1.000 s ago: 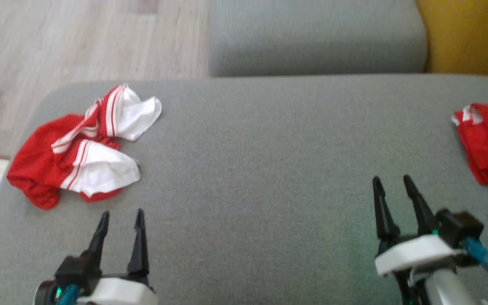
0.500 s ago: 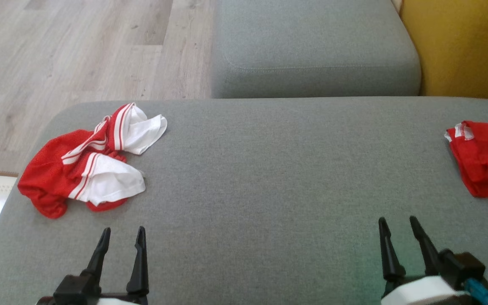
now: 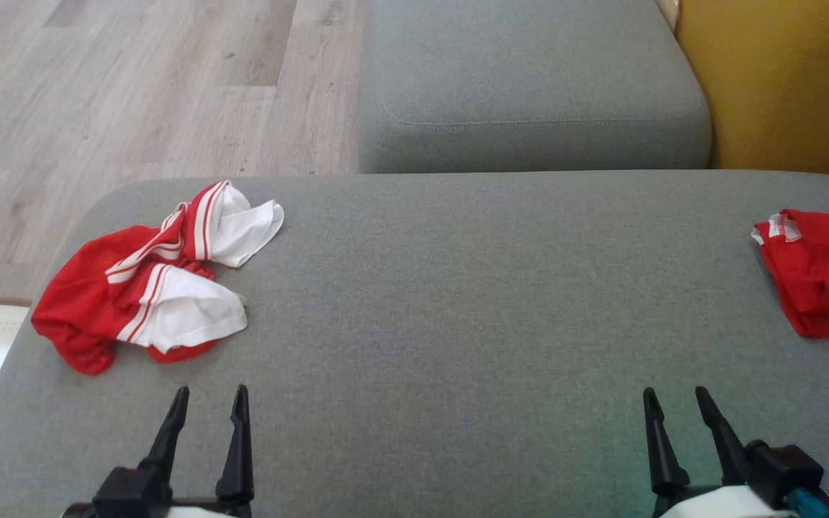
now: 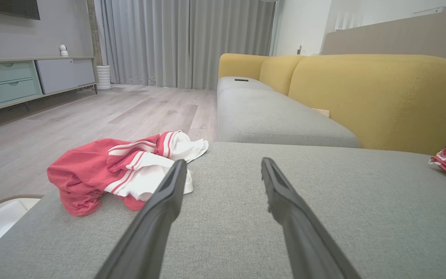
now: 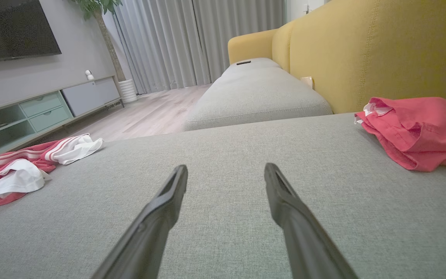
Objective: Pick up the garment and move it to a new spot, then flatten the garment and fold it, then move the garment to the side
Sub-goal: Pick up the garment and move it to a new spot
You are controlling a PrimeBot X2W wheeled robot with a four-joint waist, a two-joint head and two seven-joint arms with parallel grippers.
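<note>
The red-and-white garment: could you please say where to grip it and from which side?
On the garment, probably the near white fold facing the open left end effector; come from the robot's side: it bulges off the grey cushion with nothing between.

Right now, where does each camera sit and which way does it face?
Head view: above the grey cushion, looking forward and down; left jaws and right jaws, open, at the bottom edge.
Left wrist view: low over the cushion, facing the red-and-white garment; own jaws at bottom.
Right wrist view: low, facing along the cushion; own jaws at bottom.
Shared: all show that garment and the red cloth.
</note>
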